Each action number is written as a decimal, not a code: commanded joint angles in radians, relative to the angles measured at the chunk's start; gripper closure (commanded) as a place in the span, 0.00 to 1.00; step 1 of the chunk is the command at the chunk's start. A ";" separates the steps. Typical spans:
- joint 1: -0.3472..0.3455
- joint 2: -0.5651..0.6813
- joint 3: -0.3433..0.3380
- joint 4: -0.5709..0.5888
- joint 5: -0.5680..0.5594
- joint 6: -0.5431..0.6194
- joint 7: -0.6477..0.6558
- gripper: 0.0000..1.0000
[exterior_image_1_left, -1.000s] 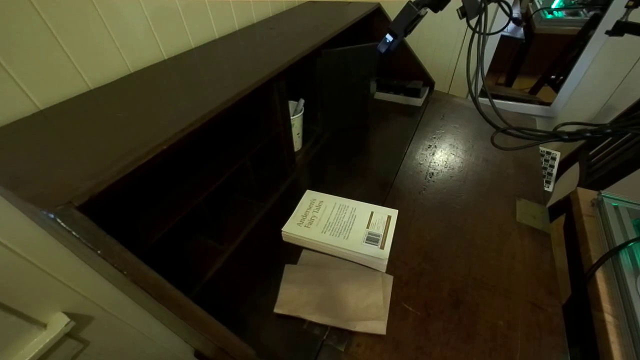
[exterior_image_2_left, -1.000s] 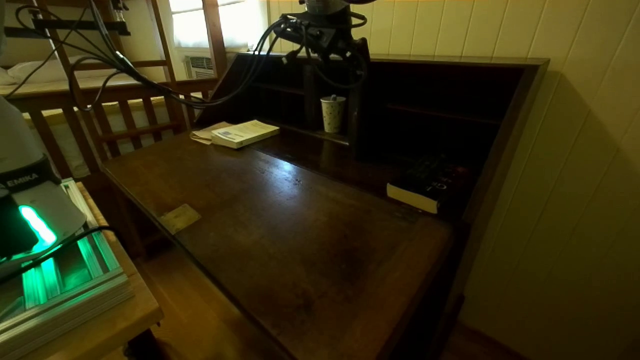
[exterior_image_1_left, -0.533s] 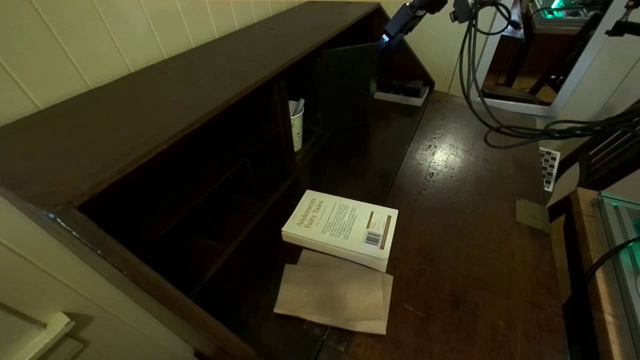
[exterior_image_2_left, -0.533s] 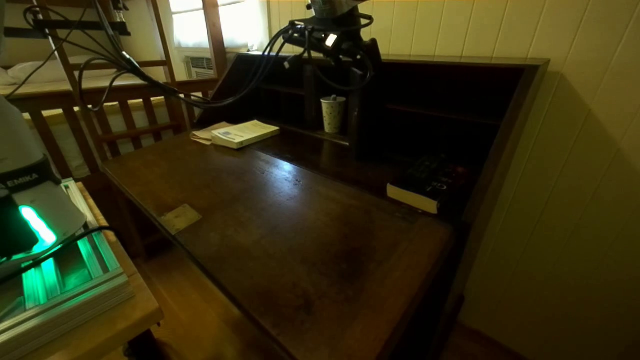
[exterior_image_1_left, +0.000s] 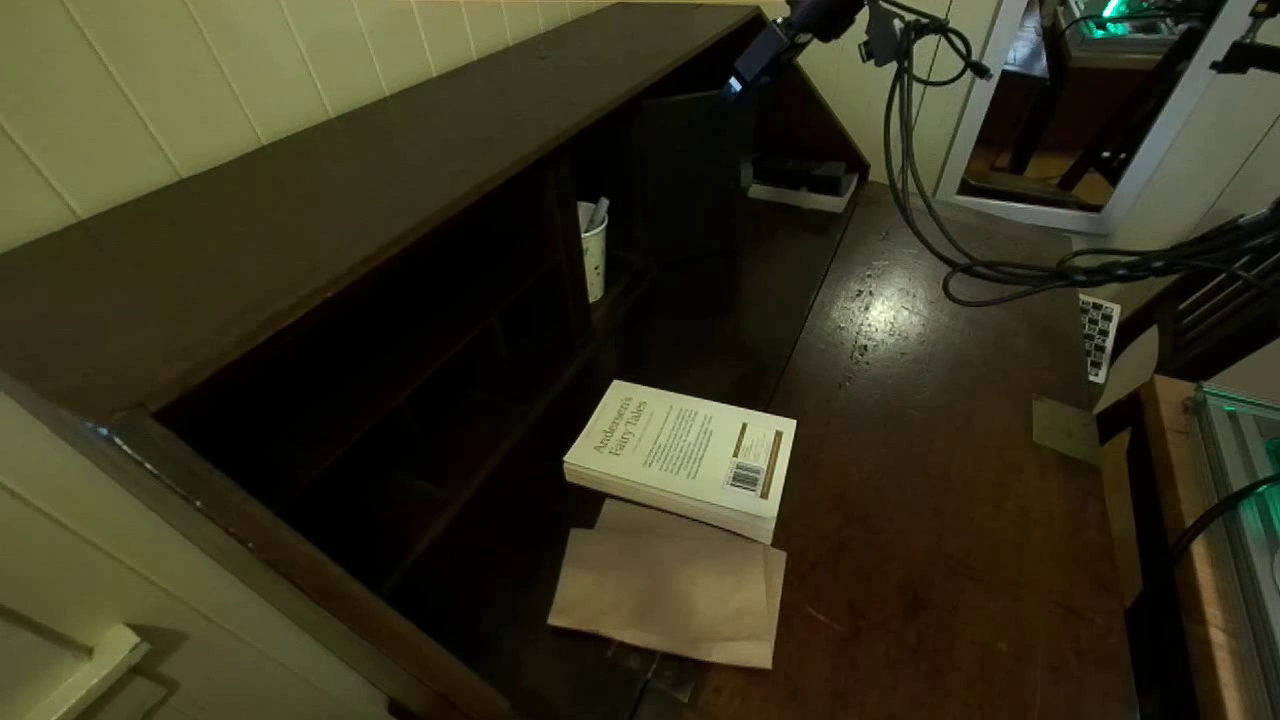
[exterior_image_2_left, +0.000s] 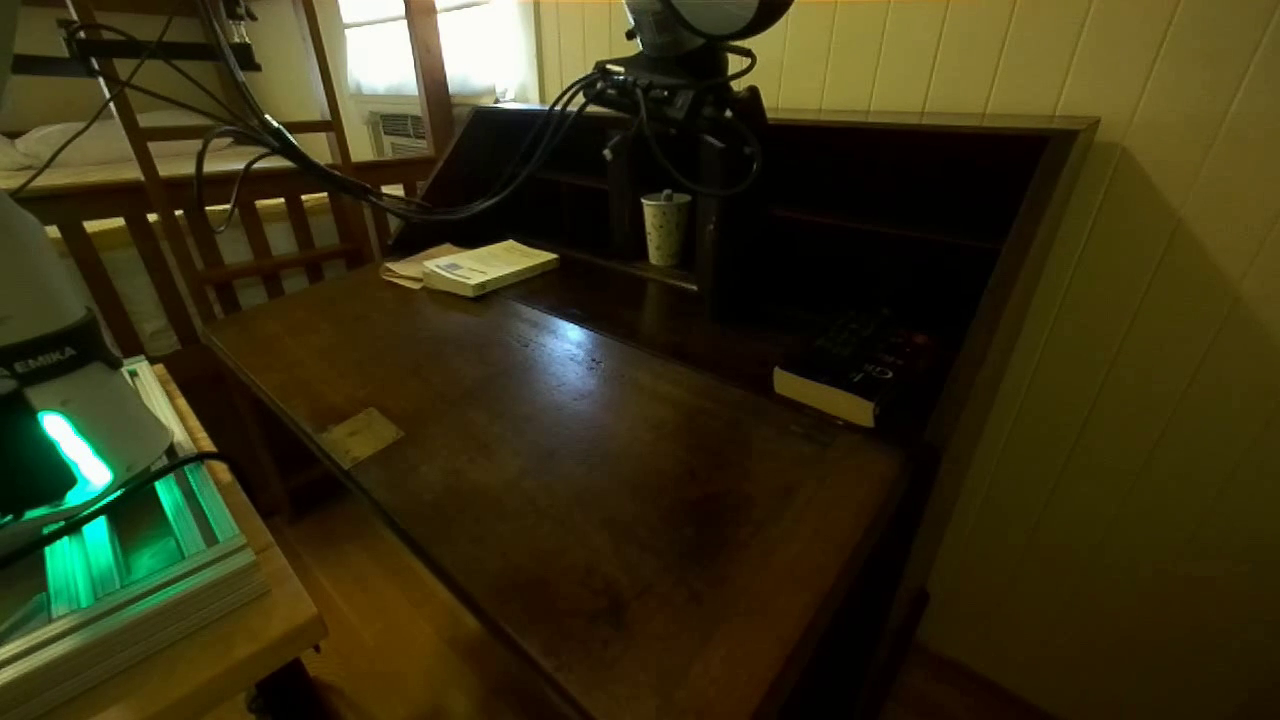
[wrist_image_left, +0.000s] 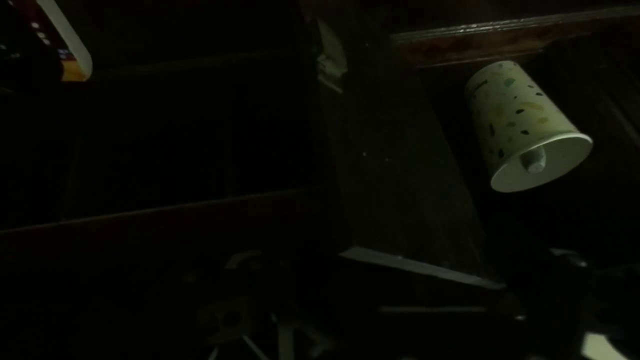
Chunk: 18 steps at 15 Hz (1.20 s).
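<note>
Jaws apart, the tool (exterior_image_1_left: 734, 90) hovers by the wooden door (exterior_image_1_left: 692, 180), upper centre in an exterior view. The door looks stiff and fairly light; its outer edge seems the best hold. Farther from this one door: one paper cup (wrist_image_left: 520, 115), one black book (exterior_image_2_left: 845, 378), one Andersen's Fairy Tales paperback (exterior_image_1_left: 690, 450).

Beside the worktop (exterior_image_2_left: 560, 480), the arm's base (exterior_image_2_left: 125, 420) is a pale, rounded housing with a black band (exterior_image_2_left: 45, 362) lettered EMIKA and a glowing green-white light (exterior_image_2_left: 75, 460). Above the worktop, a smooth grey-white wrist (exterior_image_2_left: 712, 15) joins a black, angular claw (exterior_image_1_left: 737, 86) with a bright glint at its tip. Black cables (exterior_image_1_left: 1140, 264), partly bundled, loop over the worktop.
</note>
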 joint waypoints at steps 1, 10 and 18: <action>-0.021 0.046 0.020 0.059 0.032 -0.001 -0.030 0.00; -0.015 0.080 0.028 0.098 0.010 0.162 0.005 0.00; 0.041 0.059 0.017 0.060 -0.005 0.199 0.000 0.00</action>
